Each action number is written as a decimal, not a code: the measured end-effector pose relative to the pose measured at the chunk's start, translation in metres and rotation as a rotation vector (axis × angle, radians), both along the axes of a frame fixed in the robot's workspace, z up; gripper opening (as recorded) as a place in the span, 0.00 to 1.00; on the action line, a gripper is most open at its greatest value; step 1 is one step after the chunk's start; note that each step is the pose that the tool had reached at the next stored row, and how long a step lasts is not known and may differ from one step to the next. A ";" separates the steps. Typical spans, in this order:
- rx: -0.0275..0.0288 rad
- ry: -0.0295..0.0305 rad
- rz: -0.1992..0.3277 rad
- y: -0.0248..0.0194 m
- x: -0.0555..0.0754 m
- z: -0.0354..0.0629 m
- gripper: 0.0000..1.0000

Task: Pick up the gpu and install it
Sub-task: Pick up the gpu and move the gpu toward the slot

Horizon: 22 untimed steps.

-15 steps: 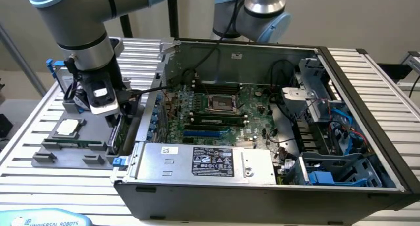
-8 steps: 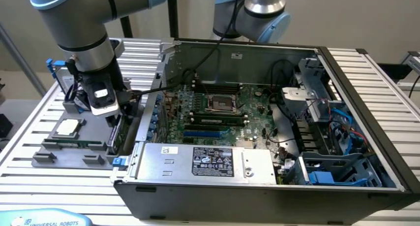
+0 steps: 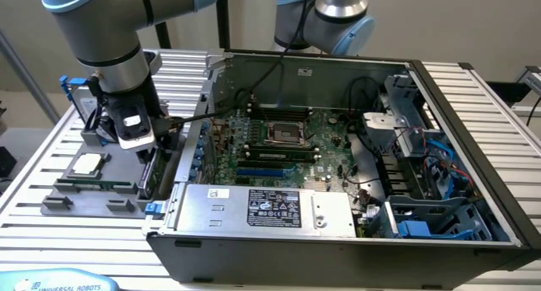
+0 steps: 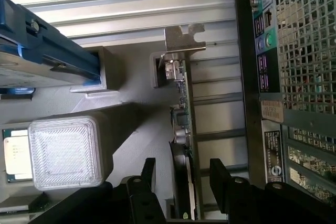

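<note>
Grey holder point(image 3: 85, 205) on the worktop point(image 3: 85, 240), just beside the computer case point(image 3: 253, 265), carries the gpu point(image 3: 149, 172) standing on edge under the arm's wrist. From the wrist, the tool point(image 4: 182, 166) is spread apart, its fingers point(image 4: 148, 174) either side of the gpu and not touching; an off-centre squeeze could tilt it or nip its components, I judge.

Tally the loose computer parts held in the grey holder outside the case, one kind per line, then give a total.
gpu: 1
hard drive in blue frame: 1
processor chip: 1
memory stick: 1
Total: 4
</note>
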<state>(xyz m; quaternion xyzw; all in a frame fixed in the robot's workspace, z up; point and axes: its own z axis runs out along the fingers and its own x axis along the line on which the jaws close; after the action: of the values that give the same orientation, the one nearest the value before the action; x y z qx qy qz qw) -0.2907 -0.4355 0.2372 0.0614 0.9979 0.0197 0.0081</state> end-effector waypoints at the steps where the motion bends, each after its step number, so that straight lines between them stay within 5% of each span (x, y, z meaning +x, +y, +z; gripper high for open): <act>1: 0.0000 0.0002 0.000 -0.0001 0.000 0.0002 0.54; 18: 0.0000 0.0009 0.009 -0.0005 -0.002 0.0034 0.54; 21: 0.0001 0.0009 0.009 -0.0003 -0.002 0.0033 0.52; 22: 0.0001 0.0008 0.009 -0.0002 -0.002 0.0033 0.45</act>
<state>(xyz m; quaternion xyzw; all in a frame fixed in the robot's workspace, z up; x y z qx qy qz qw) -0.2928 -0.4357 0.2406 0.0568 0.9982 0.0197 0.0076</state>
